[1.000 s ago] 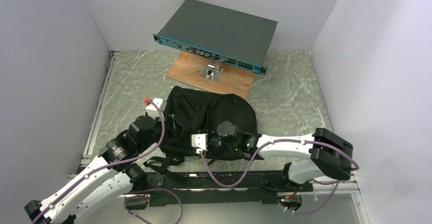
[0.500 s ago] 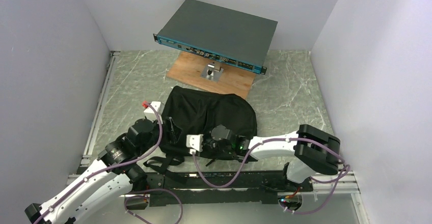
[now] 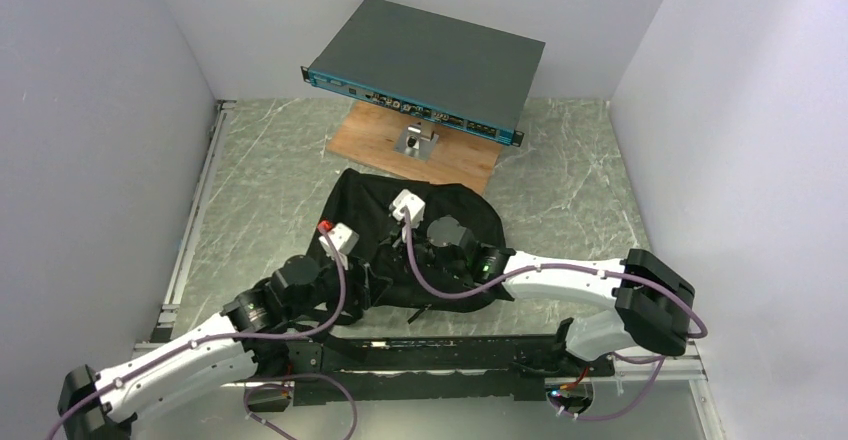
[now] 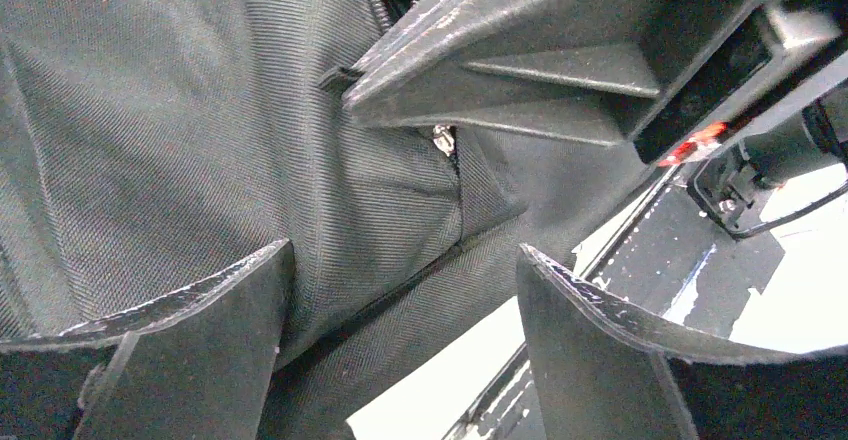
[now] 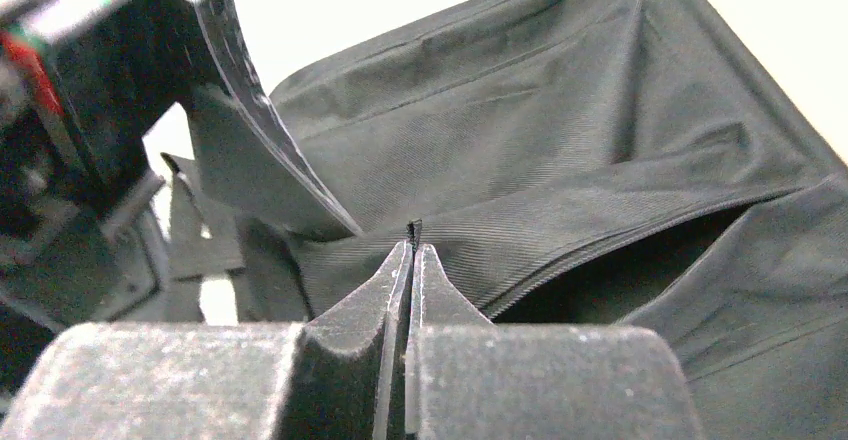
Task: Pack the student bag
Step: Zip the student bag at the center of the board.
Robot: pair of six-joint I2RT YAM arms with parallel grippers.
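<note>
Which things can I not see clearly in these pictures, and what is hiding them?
- Inside of the bag, right wrist view: the opening is only dark shadow.
- The tab pinched in the shut right pincer: too small to tell a zipper pull from cloth.
- Bag's near edge, top view: covered by the left arm and right arm.

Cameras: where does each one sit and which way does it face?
Top external: above, behind the bases, looking down on the student bag; both arms show.
Left wrist: on left arm, close on bag fabric; open left gripper shows.
Right wrist: facing the bag's opening; shut right gripper pinches a black tab.
Shared: the bag; each wrist sees the other gripper.
</note>
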